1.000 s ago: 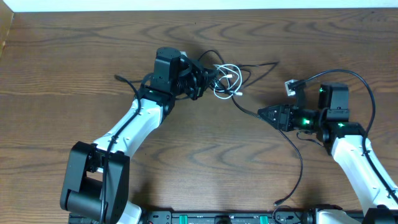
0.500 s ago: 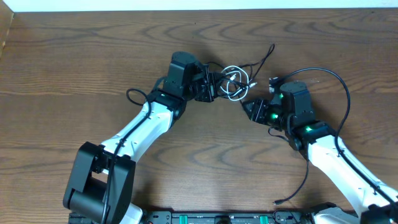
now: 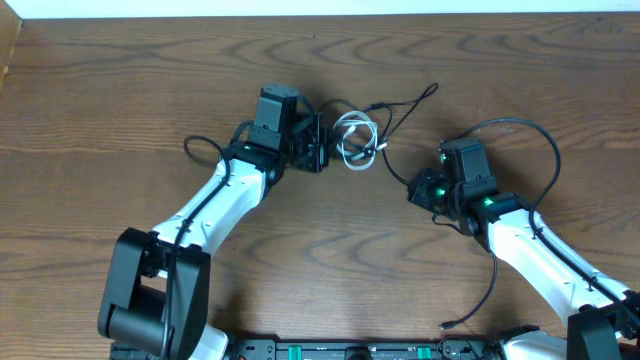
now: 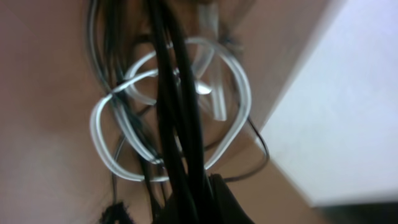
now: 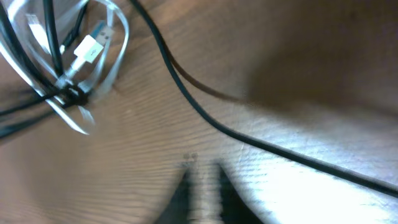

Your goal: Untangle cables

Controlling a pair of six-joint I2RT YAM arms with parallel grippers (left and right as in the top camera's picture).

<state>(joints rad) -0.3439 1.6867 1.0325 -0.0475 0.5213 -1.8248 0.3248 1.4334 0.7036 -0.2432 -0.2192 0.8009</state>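
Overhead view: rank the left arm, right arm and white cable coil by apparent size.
Largest: left arm and right arm, alike, unranked; the frame edge crops the right one.
Then white cable coil, far smaller.

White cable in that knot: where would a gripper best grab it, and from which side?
Probably the white cable at the outer arc of its loop, near the plug end, approached from the right gripper's side. That arc bulges away from the black cables pinched in the left gripper, so fingers could close on it alone.
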